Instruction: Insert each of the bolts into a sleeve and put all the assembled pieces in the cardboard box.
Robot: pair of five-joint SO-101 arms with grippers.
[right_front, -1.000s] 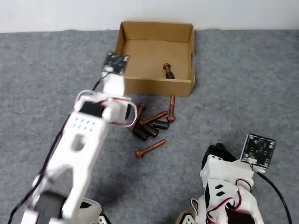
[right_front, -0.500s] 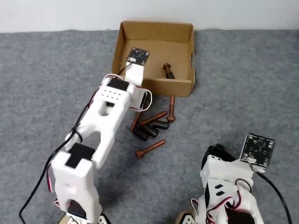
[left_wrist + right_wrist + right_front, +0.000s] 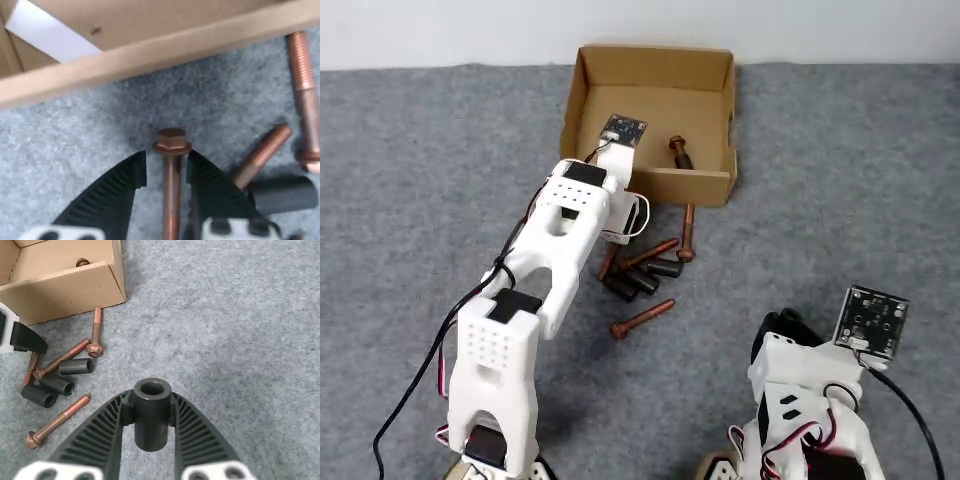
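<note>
My left gripper (image 3: 167, 165) is open low over the carpet, one finger on each side of a copper bolt (image 3: 170, 175) that lies with its head toward the cardboard box (image 3: 150, 55). In the high view this arm stretches to the bolt pile in front of the box (image 3: 650, 185). My right gripper (image 3: 151, 400) is shut on a black sleeve (image 3: 151, 420), held upright over bare carpet. A bolt with a sleeve (image 3: 678, 153) lies inside the box. Loose bolts (image 3: 642, 318) (image 3: 688, 232) and black sleeves (image 3: 665, 268) (image 3: 625, 285) lie clustered on the carpet.
Grey carpet covers the table. The box's front wall stands just beyond the left gripper. The right arm's base (image 3: 810, 420) sits at the near right, with open carpet between it and the pile.
The left arm swung right from near the box's left front corner and came down over the bolt pile. The right arm stayed still with its sleeve.
</note>
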